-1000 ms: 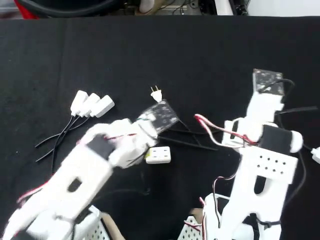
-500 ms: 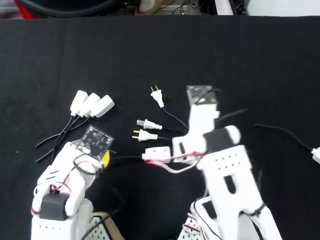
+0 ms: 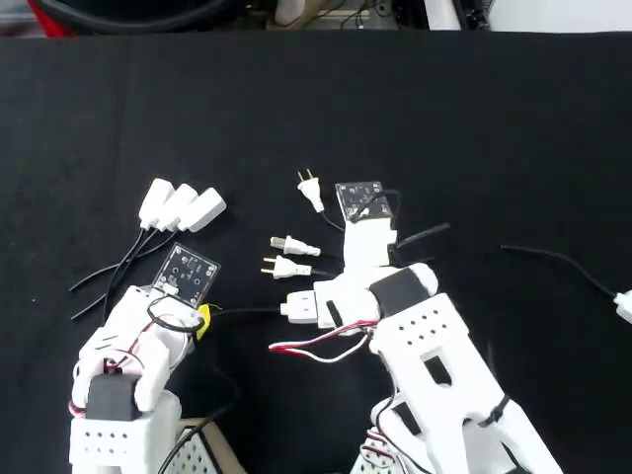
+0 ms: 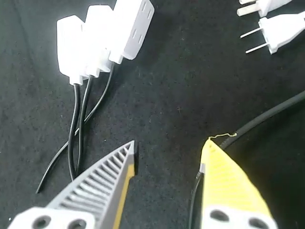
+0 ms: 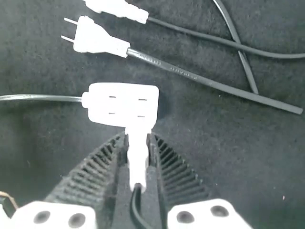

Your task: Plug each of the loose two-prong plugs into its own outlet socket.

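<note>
Looking down on a black desk (image 3: 444,118), two white arms sit side by side: the left arm (image 3: 133,360) at the lower left, the right arm (image 3: 430,346) near the middle.

The left fingers (image 4: 125,157) are spread wide and hold nothing, poised above the bare desk. Beyond them lie three sockets (image 4: 105,38), packed together and touching, each trailing a black cord. In the high view, the three sockets (image 3: 183,205) sit up and to the left of that arm's tip.

The right fingers (image 5: 112,157) are closed tight on the held plug (image 5: 138,152), a white plug whose cord runs back between them. Its front end touches the near edge of a flat socket (image 5: 124,102), which lies on the desk with four slots facing up. Whether the prongs are inside it cannot be told. In the high view, the flat socket (image 3: 301,306) lies just left of the right arm, and its cord (image 3: 247,311) runs left toward the left arm.

Three loose plugs lie on the desk beyond the flat socket. The near plug (image 3: 286,267) and the middle plug (image 3: 293,244) lie close together, prongs pointing left. The far plug (image 3: 309,188) lies farther up, beside the right arm's tip, prongs pointing up and away.
</note>
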`<state>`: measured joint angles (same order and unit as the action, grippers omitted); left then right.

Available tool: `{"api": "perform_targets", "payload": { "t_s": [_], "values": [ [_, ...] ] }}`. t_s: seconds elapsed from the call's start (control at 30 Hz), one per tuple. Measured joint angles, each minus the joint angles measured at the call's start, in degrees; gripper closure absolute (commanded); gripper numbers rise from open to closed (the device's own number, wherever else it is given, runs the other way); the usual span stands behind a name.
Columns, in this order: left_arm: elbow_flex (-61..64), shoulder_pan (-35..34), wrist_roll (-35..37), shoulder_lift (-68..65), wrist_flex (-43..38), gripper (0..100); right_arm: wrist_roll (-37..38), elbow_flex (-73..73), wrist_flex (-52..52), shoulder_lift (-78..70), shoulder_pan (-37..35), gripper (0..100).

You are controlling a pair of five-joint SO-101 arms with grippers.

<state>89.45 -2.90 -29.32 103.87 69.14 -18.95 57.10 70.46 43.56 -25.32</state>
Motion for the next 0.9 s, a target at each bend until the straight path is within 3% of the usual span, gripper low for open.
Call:
{"api": "perform_targets", "payload": {
  "t_s": [0.33, 0.9],
  "values": [
    [0.0, 0.0, 0.0, 0.0, 0.0, 77, 0.09, 0.53, -3.25, -1.05, 0.0, 98.6],
    [0.0, 0.0, 0.0, 0.0, 0.0, 77, 0.44, -5.98, -5.54, -20.31, 2.99, 98.6]
  ]
}}
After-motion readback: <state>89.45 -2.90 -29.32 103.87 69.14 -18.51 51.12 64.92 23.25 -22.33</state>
